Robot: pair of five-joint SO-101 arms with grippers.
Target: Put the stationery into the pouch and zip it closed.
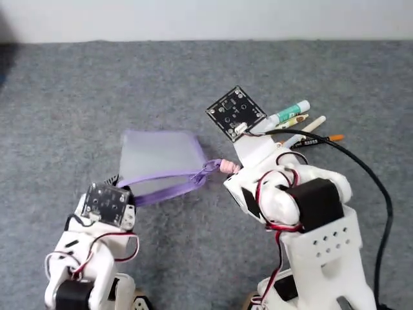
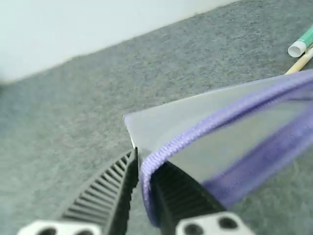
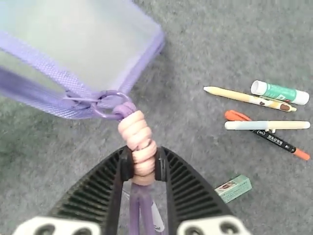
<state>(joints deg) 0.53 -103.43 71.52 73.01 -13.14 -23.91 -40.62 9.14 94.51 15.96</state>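
High view has the purple pouch (image 1: 158, 161) sitting near the middle of the grey surface (image 1: 64, 97). Left fingers (image 2: 115, 188) are clamped on its zip edge at one corner; right fingers (image 3: 98, 191) pinch the pink zip pull (image 3: 138, 142). Pens (image 3: 249, 98), glue stick (image 3: 279, 92) and eraser (image 3: 233, 188) lie outside it, towards the right edge

A translucent, purple-edged pouch (image 1: 158, 158) lies stretched across the grey mat (image 1: 58, 97), its pink cord pull (image 3: 139, 142) drawn taut, with a glue stick (image 3: 279, 92), pens (image 3: 266, 126) and a green eraser (image 3: 234, 188) loose nearby.
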